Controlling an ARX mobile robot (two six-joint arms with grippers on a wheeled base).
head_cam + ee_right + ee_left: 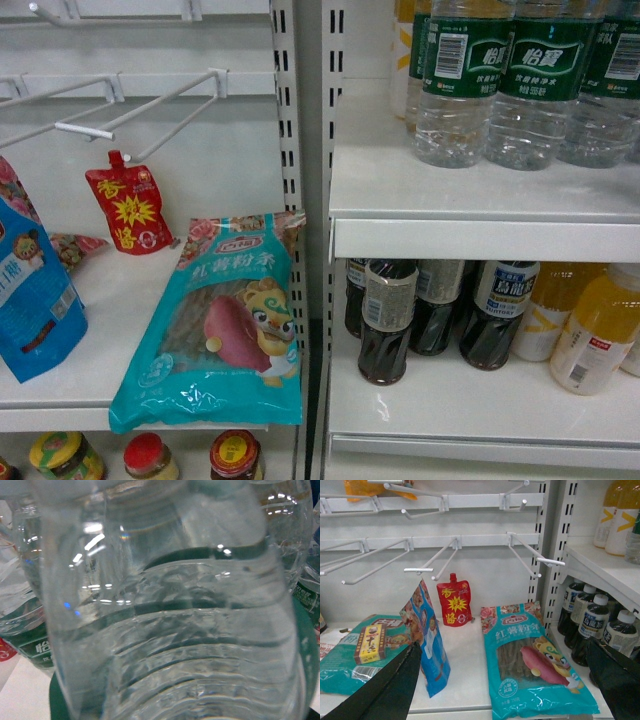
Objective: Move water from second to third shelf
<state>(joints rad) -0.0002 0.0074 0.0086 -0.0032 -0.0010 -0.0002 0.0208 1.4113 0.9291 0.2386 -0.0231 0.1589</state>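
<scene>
The water bottles (535,85) stand in a row on the upper right shelf (480,205), green labels facing out. The right wrist view is filled by one clear ribbed bottle (175,630) pressed close to the camera; whether that claw is spread or pinching cannot be told. In the left wrist view the left gripper (510,690) hangs with its dark fingers (385,690) spread wide, in front of the shelf with the teal noodle bag (532,667). Dark drink bottles (390,320) stand on the shelf below the water.
</scene>
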